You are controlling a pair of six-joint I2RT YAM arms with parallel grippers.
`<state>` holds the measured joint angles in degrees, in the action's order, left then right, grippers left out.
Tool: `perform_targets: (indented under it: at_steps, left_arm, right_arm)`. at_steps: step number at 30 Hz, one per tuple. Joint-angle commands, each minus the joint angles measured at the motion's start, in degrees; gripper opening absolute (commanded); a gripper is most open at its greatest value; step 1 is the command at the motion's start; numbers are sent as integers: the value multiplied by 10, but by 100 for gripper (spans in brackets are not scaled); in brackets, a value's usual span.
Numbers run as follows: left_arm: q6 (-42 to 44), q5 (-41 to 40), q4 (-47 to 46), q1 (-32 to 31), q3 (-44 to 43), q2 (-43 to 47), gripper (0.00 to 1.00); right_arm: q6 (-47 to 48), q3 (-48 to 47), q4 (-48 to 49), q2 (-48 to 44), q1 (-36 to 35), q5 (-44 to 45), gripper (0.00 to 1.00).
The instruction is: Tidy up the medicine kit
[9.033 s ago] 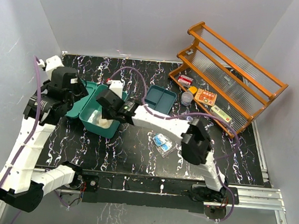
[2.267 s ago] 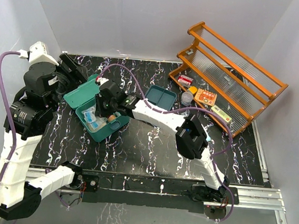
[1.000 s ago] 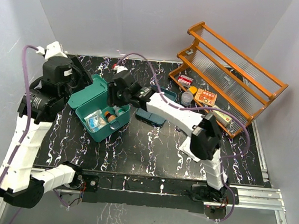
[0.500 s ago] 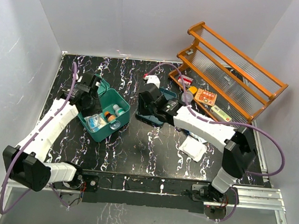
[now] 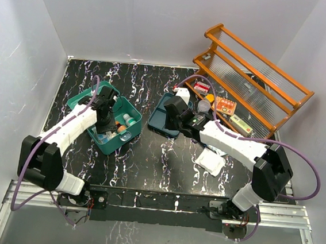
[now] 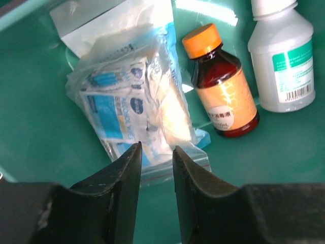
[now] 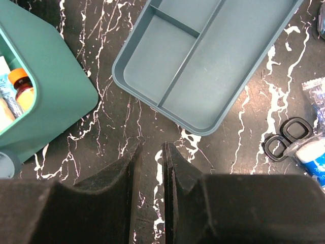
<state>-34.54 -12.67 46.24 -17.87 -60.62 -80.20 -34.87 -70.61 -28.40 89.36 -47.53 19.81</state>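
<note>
The left gripper (image 6: 153, 158), jaws nearly closed and holding nothing, hangs over the pouches (image 6: 132, 107) in the medicine kit (image 5: 128, 139). The right gripper (image 7: 150, 168), likewise narrowed and empty, hovers near the divided tray (image 7: 203, 61); fetching it seems next.

A black white-veined bench (image 5: 147, 166) fills the middle of the top view. An orange tiered rack (image 5: 254, 79) stands at upper right, with small packets and a red box (image 5: 201, 88) at its foot. A dark blue-teal divided tray (image 7: 203, 61) (3 visible compartments) sits centre. Black scissors (image 7: 285, 138) lie at right in the right wrist view.
</note>
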Motion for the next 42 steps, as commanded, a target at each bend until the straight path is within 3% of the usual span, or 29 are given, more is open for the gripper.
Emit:
perform_targets:
  at_steps: [1,12,22,29,42]
  left_arm:
    - [18,2,-35,5,15,-11,30]
    - [11,-11,-68,7,41,-28,27]
    - [-3,-42,-2,7,-50,15,37]
    - [1,-54,-11,8,-32,21,17]
    - [-2,-15,-79,10,26,-26,10]
  right_arm:
    - [-9,8,18,-33,6,18,20]
    - [-8,21,20,-52,7,26,20]
    - [-15,18,14,-53,7,40,20]
    - [-29,27,10,-56,10,51,19]
    - [-37,36,1,-56,16,50,16]
